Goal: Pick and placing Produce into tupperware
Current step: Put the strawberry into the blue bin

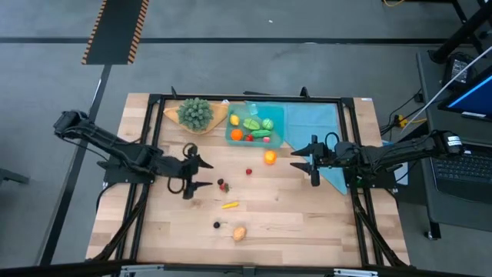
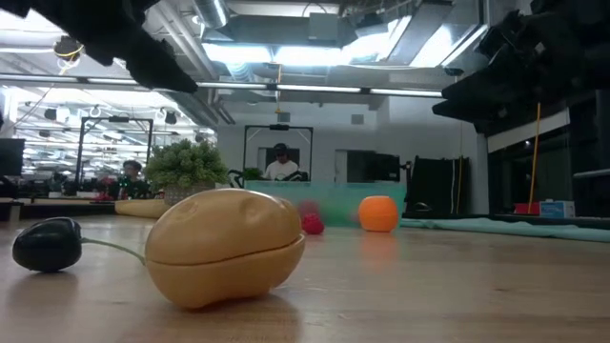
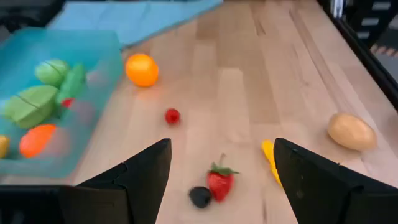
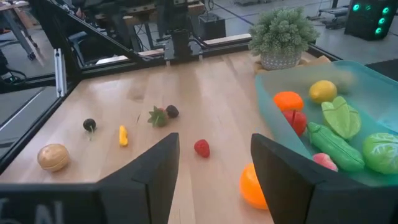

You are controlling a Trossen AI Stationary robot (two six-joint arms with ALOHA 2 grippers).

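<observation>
The tupperware [image 1: 255, 125] sits on the wooden worktop [image 1: 292, 215], with one side on a flat teal cloth [image 1: 319, 131]. It holds several pieces of produce: a yellow lemon [image 4: 323, 91], an orange piece [image 4: 288, 100], a red piece [image 4: 297, 120] and green vegetables [image 4: 341, 117]. Beside the tupperware, on its far side from the cloth, stands a bushy green plant [image 1: 195, 112] with a tan wooden dish [image 1: 218, 117].

An orange fruit [image 1: 270, 157] lies on the worktop just outside the tupperware. Farther from the tupperware are a small red berry [image 1: 249, 171], a strawberry [image 3: 219, 182] touching a dark berry [image 3: 199, 196], a yellow piece [image 1: 230, 205], another dark berry [image 1: 217, 225] and a tan potato [image 1: 240, 233], the farthest out.

The left gripper [image 1: 197, 174] hovers well away from the tupperware, its jaws spread wide and empty, just beside the strawberry. The right gripper [image 1: 307, 161] hangs near the tupperware over the cloth's edge, jaws parted and empty, close to the orange fruit.
</observation>
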